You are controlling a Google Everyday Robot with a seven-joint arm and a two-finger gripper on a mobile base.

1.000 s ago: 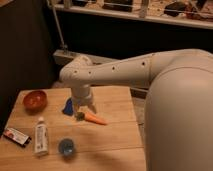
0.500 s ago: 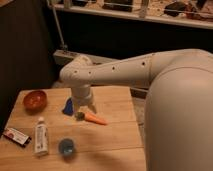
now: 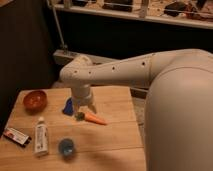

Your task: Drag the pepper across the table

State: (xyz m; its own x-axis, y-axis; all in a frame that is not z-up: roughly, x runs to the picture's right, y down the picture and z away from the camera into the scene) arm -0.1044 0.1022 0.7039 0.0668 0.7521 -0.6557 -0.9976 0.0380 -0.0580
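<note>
Roughly at the middle of the small rectangular table top of pale wooden planks (image 3: 117,137) lies the small, tapered orange pepper (image 3: 94,118), carrot-like in shape. It lies flat on the wood. Its dark greenish stem end points toward the left edge as the camera sees it, and its thin tip points toward the right edge and slightly toward the near edge.

The robot's thick white arm (image 3: 125,75) reaches in from beyond the right edge, bends at a rounded wrist over the far half of the top, and turns straight down. At its end the white gripper (image 3: 85,106) stands upright with its tip, as the camera sees it, at the stem end of the pepper, either touching it or somewhere above it; I cannot tell which. The gripper is partly open, not clamped on the stem.

Just beside the gripper, toward the left edge, a flat blue piece (image 3: 67,106) lies on the planks, partly hidden behind the wrist. Near the far left corner sits a round orange-red bowl (image 3: 35,100). In the left part of the near half lies a white tube (image 3: 41,139), set lengthwise from far to near. Beside it, close to the left edge, is a small flat packet in red, black and white (image 3: 16,136). A small round blue object (image 3: 66,147) rests near the near edge, just right of the tube and well apart from the pepper.
</note>
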